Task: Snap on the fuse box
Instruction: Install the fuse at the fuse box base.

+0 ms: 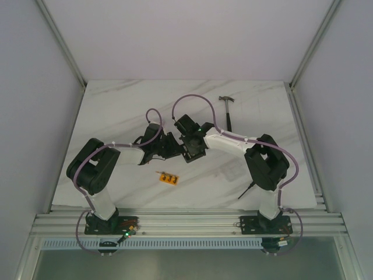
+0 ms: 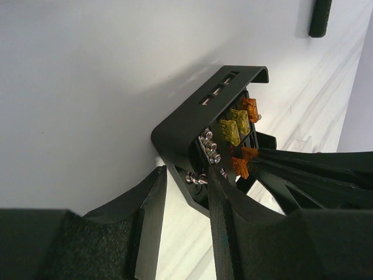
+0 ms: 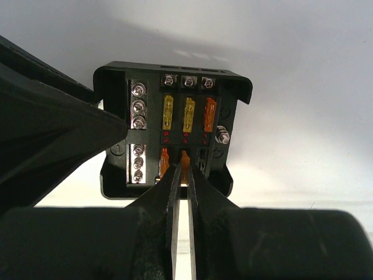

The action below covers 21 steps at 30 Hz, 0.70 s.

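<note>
Reaching in from both sides, the two arms bend at the elbow and meet over the middle of the table. The left gripper is clamped on a lower corner of the fuse box, holding it with its open face turned toward the other arm. The right gripper points straight at that face, its jaws pinched tight on one orange fuse in the lower row.

The right wrist view shows five fuses in all. There are two yellow fuses and an orange one in the upper row, plus another orange one beside the pinched one. Three screws line the top edge.

The top view shows one hammer lying toward the far right and one orange strip near the arms. From above, the box itself is largely hidden between the grippers.
</note>
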{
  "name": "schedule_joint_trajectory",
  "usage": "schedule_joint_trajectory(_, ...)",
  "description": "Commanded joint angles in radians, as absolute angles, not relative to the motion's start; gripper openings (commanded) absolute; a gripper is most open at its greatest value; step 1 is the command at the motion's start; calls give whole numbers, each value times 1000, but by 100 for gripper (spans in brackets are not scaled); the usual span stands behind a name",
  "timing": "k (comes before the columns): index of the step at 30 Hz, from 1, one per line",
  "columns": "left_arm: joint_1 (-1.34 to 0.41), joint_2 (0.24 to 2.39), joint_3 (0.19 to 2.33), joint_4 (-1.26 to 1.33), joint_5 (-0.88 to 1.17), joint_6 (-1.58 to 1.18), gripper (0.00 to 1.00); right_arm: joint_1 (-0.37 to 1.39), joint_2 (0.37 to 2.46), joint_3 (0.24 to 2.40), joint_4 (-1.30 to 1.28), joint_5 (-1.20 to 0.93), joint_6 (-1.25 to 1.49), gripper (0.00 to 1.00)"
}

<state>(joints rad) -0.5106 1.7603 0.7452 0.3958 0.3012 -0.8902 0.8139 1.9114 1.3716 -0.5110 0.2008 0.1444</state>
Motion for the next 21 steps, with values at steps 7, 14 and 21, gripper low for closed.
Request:
schedule_joint_trajectory(7, -512, 1768, 717, 296, 259, -874, 42, 827, 2019, 1329, -582, 128, 184, 0)
schedule_joint_trajectory(14, -512, 1766, 715, 296, 263, -876, 42, 833, 1978, 1288, -621, 133, 218, 0)
schedule_joint_trajectory(21, -512, 1751, 706, 295, 261, -877, 41, 831, 1962, 1303, -640, 165, 246, 0)
